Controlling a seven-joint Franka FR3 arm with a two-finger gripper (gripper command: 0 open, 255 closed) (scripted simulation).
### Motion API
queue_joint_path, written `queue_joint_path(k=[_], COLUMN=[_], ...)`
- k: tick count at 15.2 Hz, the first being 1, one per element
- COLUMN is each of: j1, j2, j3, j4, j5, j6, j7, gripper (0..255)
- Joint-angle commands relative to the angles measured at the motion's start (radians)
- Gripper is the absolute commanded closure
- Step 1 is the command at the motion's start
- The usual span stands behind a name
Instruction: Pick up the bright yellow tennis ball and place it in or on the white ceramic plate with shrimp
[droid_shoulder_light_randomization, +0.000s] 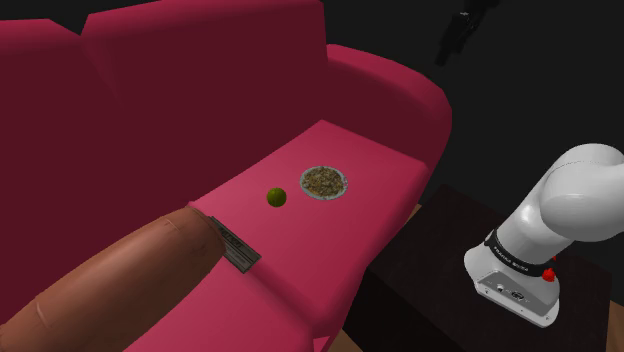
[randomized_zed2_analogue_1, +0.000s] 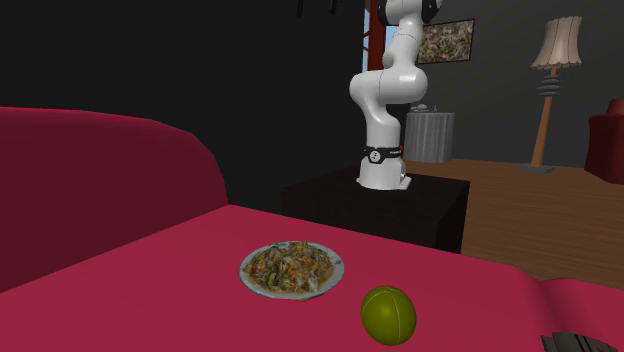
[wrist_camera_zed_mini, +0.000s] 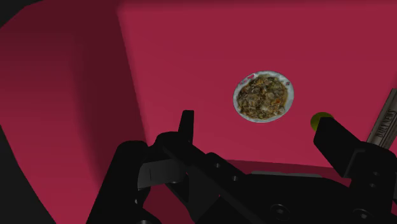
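Note:
A yellow-green tennis ball (droid_shoulder_light_randomization: 276, 197) (randomized_zed2_analogue_1: 388, 314) lies on the red sofa seat (droid_shoulder_light_randomization: 350, 240). Close beside it is a white plate (droid_shoulder_light_randomization: 306, 183) (randomized_zed2_analogue_1: 246, 271) heaped with brownish food. In the wrist view my gripper (wrist_camera_zed_mini: 254, 121) is open and empty, its two black fingers (wrist_camera_zed_mini: 186, 124) wide apart, hanging high above the seat. From there the plate (wrist_camera_zed_mini: 237, 102) shows between the fingers. The ball (wrist_camera_zed_mini: 320, 119) peeks out right at the tip of one finger, partly covered by it. The white arm (randomized_zed2_analogue_1: 385, 90) rises from its dark stand.
A brown bolster cushion (droid_shoulder_light_randomization: 110, 280) lies on the seat at the shoulder view's lower left, with a flat dark grey object (droid_shoulder_light_randomization: 233, 245) (wrist_camera_zed_mini: 385, 118) against its end. The sofa's backrest (droid_shoulder_light_randomization: 200, 90) and armrest (droid_shoulder_light_randomization: 400, 85) bound the seat. The dark stand (randomized_zed2_analogue_1: 400, 205) stands beside the sofa.

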Motion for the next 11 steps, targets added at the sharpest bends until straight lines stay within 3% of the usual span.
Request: queue_joint_path(k=[1, 11], j1=[0.0, 0.038], j2=[0.0, 0.203], j3=[0.0, 0.101], j4=[0.0, -0.089], j5=[0.0, 0.059], j6=[0.0, 0.25], j7=[0.0, 0.151], gripper=[0, 0])
